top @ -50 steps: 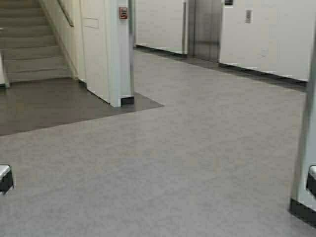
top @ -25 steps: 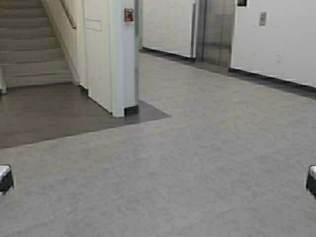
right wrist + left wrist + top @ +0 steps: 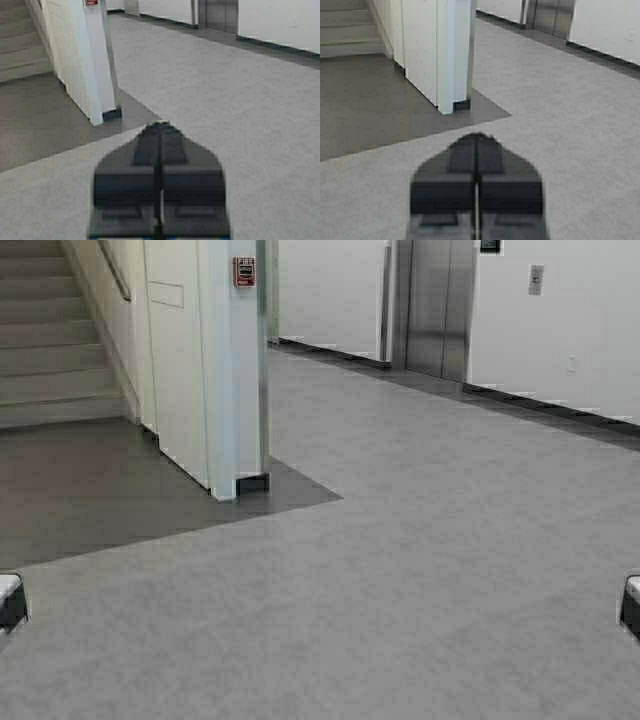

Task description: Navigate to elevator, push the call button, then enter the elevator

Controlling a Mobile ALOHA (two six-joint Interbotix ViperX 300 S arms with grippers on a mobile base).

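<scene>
The elevator [image 3: 437,308] with closed brushed-steel doors stands far ahead, right of centre; it also shows in the left wrist view [image 3: 553,15] and the right wrist view [image 3: 218,14]. The call button [image 3: 536,279] is a small silver-grey plate on the white wall right of the doors. My left gripper [image 3: 477,137] is shut and empty, held low over the grey floor. My right gripper [image 3: 160,125] is shut and empty too. In the high view only the arms' edges show at the lower left [image 3: 10,600] and lower right [image 3: 631,605].
A white wall corner [image 3: 235,370] with a red fire alarm [image 3: 244,271] stands ahead on the left, with a staircase [image 3: 50,340] and darker floor [image 3: 90,485] behind it. A small white outlet plate [image 3: 571,364] is on the right wall. Open grey floor [image 3: 420,540] lies ahead.
The robot has driven forward and turned; the wall corner has shifted and looks nearer, and the grey post at the right edge one second ago is out of view. Both arms are still.
</scene>
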